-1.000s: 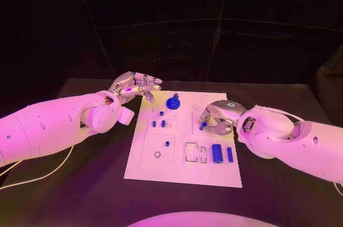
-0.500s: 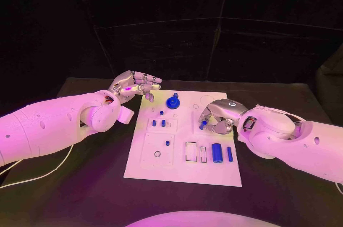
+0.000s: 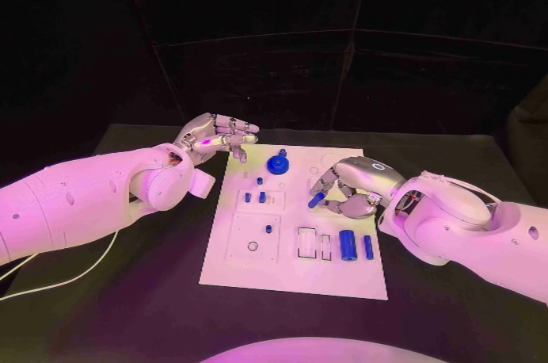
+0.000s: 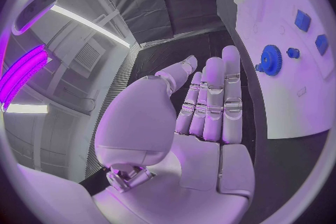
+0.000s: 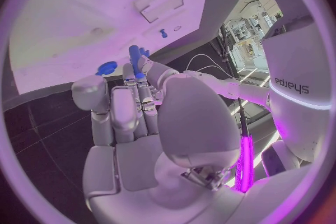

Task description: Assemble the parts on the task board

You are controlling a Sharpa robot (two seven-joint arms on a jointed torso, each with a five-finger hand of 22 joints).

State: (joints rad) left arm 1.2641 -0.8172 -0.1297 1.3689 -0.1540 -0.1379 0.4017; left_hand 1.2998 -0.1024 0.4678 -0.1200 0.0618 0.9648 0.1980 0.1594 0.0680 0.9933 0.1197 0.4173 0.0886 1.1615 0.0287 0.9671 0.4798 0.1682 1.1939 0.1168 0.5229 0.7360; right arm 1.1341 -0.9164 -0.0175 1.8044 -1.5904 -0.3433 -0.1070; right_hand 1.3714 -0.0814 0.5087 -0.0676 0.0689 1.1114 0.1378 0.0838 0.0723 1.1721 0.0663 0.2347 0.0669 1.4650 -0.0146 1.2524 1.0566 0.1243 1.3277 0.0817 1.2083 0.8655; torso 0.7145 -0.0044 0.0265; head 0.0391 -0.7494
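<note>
- Since the earlier frames the right robot hand (image 3: 343,190) has shifted slightly toward the middle of the head view, and the small blue peg (image 3: 317,200) pinched in its fingertips now hangs higher, over the middle of the task board (image 3: 291,277); the left robot hand has not moved.
- The right robot hand pinches the peg at one end and its other fingers curl round it, probably so that the free end can be steered down into a socket.
- The left robot hand (image 3: 217,135) holds nothing; it hovers at the board's upper left corner with fingers loosely bent and a little apart, apparently parked clear of the work.
- The board is a flat, smooth white plate with shallow rectangular recesses and small round holes, lying on the matte black table (image 3: 126,299).
- A blue gear (image 3: 276,165) with a toothed rim and a knob on top sits near the board's upper edge.
- Two blue cylinders (image 3: 347,245), one thick and one thin, lie side by side at the lower right of the board, beside an empty rectangular slot.
- Several short blue studs (image 3: 260,196) stand in the left-hand recesses.
</note>
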